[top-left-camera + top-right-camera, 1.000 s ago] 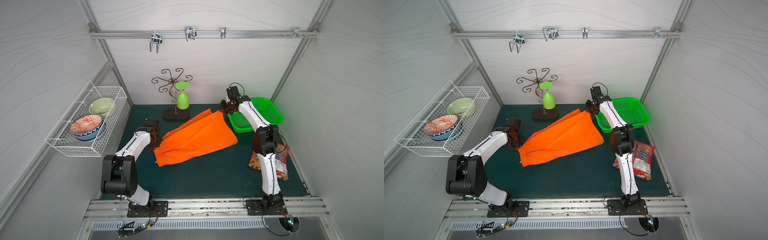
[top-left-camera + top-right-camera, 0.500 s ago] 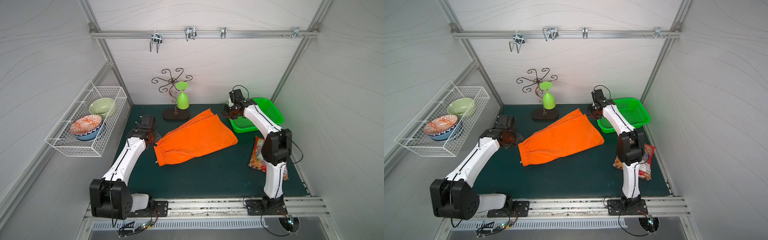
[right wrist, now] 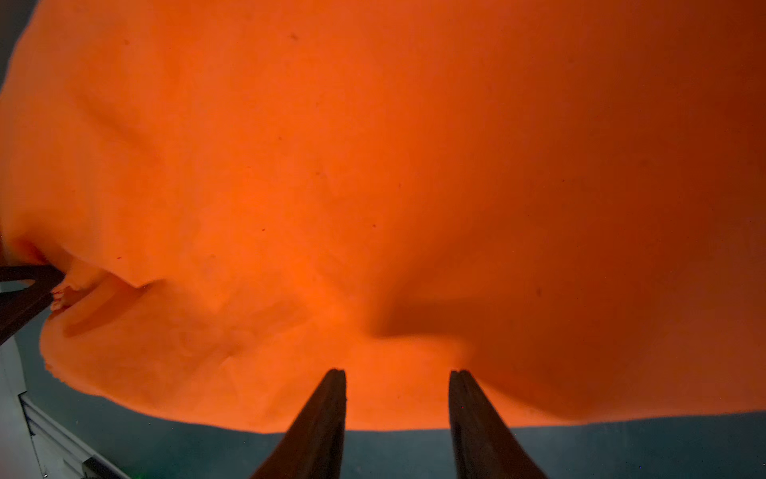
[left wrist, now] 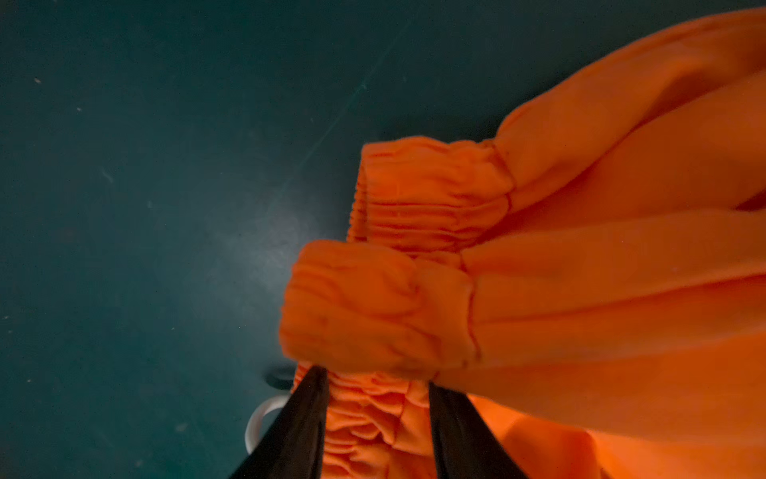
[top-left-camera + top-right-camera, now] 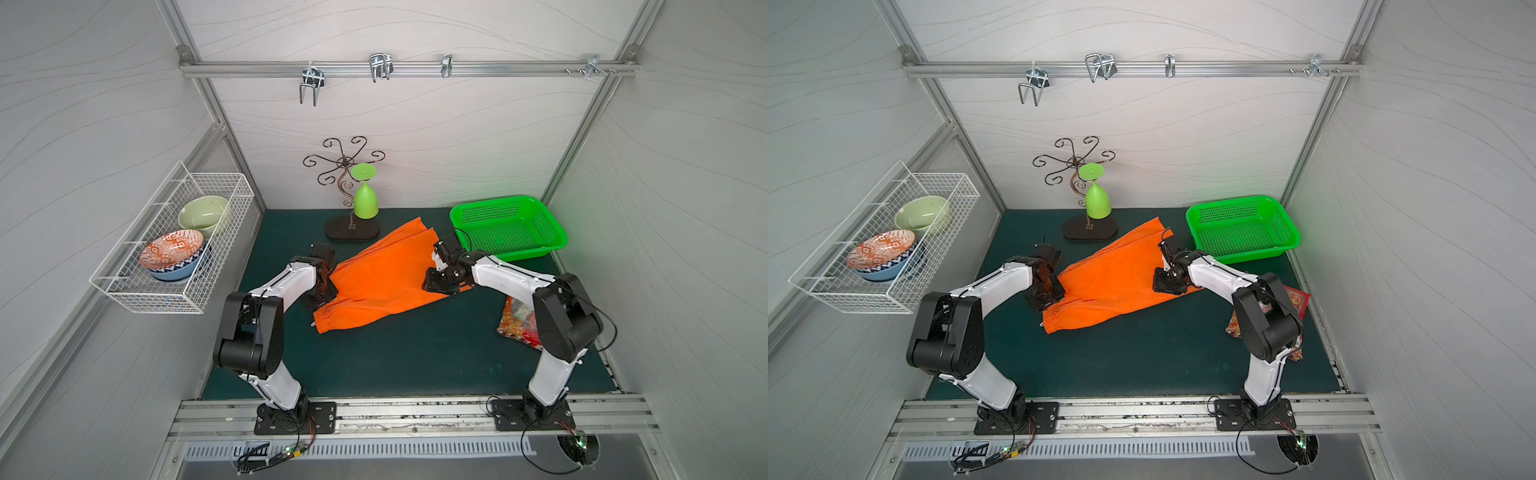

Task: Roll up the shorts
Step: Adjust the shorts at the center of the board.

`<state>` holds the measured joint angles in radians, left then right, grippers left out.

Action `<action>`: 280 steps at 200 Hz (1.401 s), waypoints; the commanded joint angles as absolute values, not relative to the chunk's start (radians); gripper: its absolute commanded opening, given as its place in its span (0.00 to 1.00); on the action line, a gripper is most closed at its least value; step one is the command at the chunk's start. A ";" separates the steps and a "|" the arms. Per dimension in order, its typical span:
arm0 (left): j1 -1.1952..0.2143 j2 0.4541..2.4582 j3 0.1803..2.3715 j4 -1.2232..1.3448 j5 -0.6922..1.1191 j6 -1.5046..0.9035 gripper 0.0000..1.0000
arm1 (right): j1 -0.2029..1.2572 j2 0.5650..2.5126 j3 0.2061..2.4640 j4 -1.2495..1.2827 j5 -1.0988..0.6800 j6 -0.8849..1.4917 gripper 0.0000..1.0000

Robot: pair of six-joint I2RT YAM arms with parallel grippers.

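While bowls [image 5: 172, 255] sit in the rack [image 5: 124, 286], left gripper [image 4: 377, 398] closes on shorts [image 5: 382, 282], right gripper [image 3: 398, 373] gapes.

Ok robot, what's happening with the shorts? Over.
Left gripper straddles waistband, grip unclear. Right gripper open over shorts. Shorts spread out, unrolled. Nothing blocking.

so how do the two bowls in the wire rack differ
The patterned bowl has an orange-and-white print inside; the green bowl is plain pale green. The patterned bowl sits stacked on a blue bowl at the near end of the wire rack; the green bowl sits alone at the far end. Both are empty and upright.
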<state>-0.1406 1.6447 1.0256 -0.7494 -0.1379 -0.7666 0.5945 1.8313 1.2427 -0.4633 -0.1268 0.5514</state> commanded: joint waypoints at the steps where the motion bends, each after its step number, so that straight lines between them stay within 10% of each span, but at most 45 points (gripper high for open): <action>1: -0.166 1.619 0.967 -0.761 -0.091 -0.791 0.44 | 0.567 1.890 1.277 -0.434 -0.095 0.567 0.44; 126: -0.690 1.280 0.728 -0.884 0.334 -0.860 0.39 | 0.472 2.251 1.775 -0.678 -0.004 0.393 0.44; 180: -0.691 1.130 0.995 -1.086 -0.010 -0.788 0.53 | 0.502 2.168 1.831 -0.707 -0.031 0.417 0.50; 280: -0.690 1.078 0.793 -0.930 -0.177 -0.840 0.59 | 0.525 2.562 2.465 -1.009 -0.103 0.578 0.58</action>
